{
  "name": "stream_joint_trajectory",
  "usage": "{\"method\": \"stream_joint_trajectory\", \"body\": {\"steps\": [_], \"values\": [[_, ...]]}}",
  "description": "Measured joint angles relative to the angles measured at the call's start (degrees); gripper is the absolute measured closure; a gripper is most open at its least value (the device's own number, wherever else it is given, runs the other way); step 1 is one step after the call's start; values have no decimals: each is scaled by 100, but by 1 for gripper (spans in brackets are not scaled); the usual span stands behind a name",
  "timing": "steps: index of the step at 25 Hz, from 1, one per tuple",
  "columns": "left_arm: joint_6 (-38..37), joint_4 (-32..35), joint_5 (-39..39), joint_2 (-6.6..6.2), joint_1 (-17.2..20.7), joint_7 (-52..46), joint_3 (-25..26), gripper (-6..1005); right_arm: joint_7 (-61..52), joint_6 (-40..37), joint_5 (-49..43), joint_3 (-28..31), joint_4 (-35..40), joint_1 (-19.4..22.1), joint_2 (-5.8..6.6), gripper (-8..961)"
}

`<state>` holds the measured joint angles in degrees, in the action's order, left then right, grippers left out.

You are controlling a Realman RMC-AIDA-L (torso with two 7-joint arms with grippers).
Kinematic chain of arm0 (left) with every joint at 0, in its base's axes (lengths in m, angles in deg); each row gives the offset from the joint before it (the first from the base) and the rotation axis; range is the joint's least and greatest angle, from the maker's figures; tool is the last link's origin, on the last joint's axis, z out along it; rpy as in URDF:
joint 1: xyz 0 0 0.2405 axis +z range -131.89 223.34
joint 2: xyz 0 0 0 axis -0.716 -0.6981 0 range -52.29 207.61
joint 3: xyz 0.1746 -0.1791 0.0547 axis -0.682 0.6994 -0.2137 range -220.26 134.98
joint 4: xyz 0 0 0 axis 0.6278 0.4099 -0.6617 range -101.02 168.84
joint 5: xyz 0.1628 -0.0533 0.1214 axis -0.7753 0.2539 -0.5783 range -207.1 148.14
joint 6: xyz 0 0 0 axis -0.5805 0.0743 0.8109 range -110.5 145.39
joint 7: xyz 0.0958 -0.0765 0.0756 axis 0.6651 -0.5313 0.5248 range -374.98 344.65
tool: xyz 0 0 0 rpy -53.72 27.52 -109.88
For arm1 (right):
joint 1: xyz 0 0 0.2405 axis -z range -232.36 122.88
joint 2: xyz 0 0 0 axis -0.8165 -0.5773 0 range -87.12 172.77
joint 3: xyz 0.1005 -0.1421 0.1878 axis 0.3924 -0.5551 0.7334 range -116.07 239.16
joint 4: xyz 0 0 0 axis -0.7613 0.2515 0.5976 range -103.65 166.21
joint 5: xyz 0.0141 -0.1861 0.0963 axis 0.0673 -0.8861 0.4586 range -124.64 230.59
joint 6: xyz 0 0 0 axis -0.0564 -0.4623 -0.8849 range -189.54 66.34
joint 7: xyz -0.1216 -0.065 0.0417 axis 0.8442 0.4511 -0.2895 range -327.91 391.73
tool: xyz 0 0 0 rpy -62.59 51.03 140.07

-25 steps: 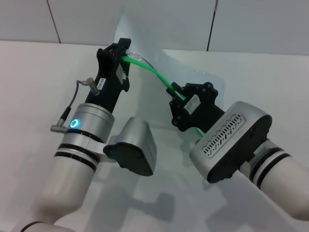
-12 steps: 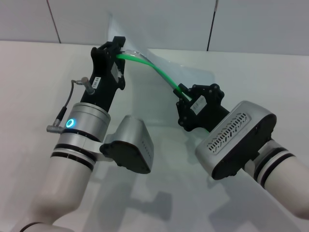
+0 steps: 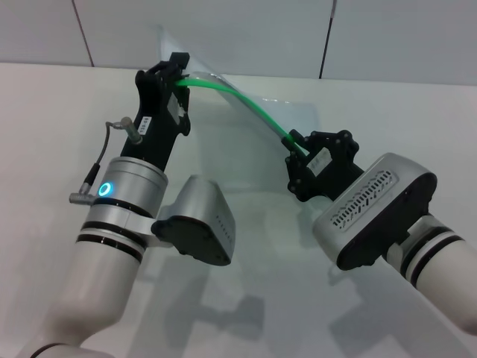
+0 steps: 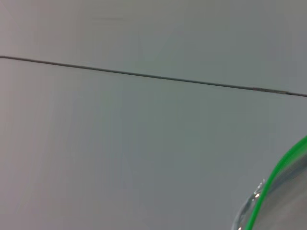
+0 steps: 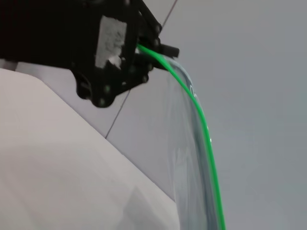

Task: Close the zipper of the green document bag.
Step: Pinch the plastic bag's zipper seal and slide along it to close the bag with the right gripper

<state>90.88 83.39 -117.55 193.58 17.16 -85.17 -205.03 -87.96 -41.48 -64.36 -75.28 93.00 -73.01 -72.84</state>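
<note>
The left gripper (image 3: 177, 74) clamps one end of the zipper (image 3: 246, 104) while the right gripper (image 3: 298, 149) grips it farther along, the green document bag (image 3: 246, 127) hanging between, closure seemingly partway

Zipper (image 3: 246, 104) spans taut between left gripper (image 3: 177, 68) and right gripper (image 3: 297, 145), with the green document bag (image 3: 257, 153) hanging below: blocks passage between arms. Tabletop (image 3: 45, 127) open toward left edge and front.
</note>
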Motion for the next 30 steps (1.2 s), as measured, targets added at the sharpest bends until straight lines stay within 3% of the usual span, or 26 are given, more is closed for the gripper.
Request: {"method": "stream_joint_trajectory", "body": {"steps": [30], "values": [[-3,-26,72,0,0,-102,-3,944,-528,-5,0,684,-1070,-212,-9,874]]}}
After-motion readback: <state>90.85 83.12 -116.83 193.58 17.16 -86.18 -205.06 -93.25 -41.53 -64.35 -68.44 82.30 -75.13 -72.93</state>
